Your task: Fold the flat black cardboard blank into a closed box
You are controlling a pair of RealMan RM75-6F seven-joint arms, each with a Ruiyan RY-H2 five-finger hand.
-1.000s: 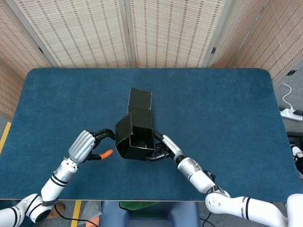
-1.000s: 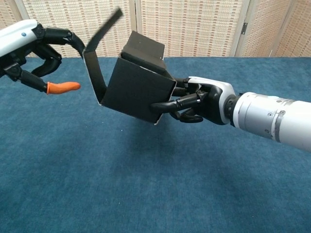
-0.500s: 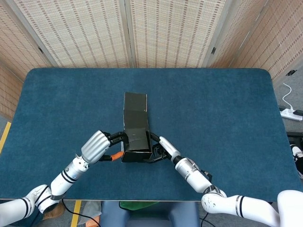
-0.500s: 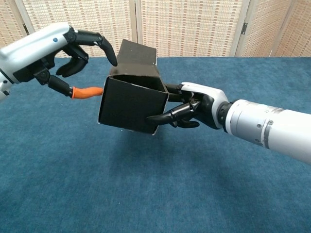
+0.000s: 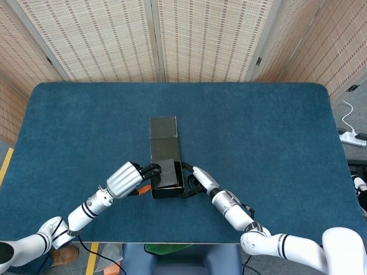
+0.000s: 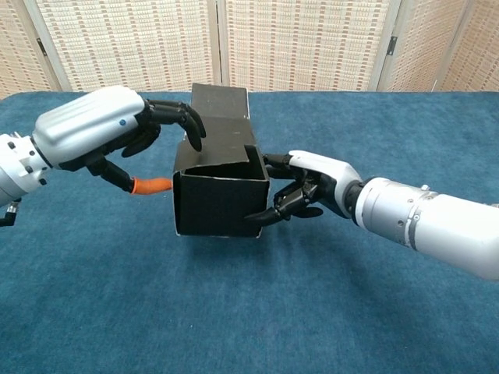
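Note:
The black cardboard box [image 5: 167,152] [image 6: 218,204] stands low over the blue table [image 5: 258,132], held just above it. Its long lid flap [image 5: 163,127] [image 6: 220,100] lies open toward the far side. A side flap [image 6: 222,152] is folded down over the opening. My left hand [image 5: 127,178] [image 6: 93,136] curls its fingertips [image 6: 191,128] onto that flap, and its orange-tipped thumb [image 6: 152,185] touches the box's left wall. My right hand [image 5: 200,180] [image 6: 312,183] grips the box's right wall, with fingers above and below its front corner.
Woven screen panels [image 5: 155,40] stand behind the table's far edge. A white power strip [image 5: 351,136] lies on the floor past the right edge. The box is roughly over the middle of the table.
The box has come down and turned square to the table. My left hand has pushed the side flap from upright down over the opening and closed in on the box.

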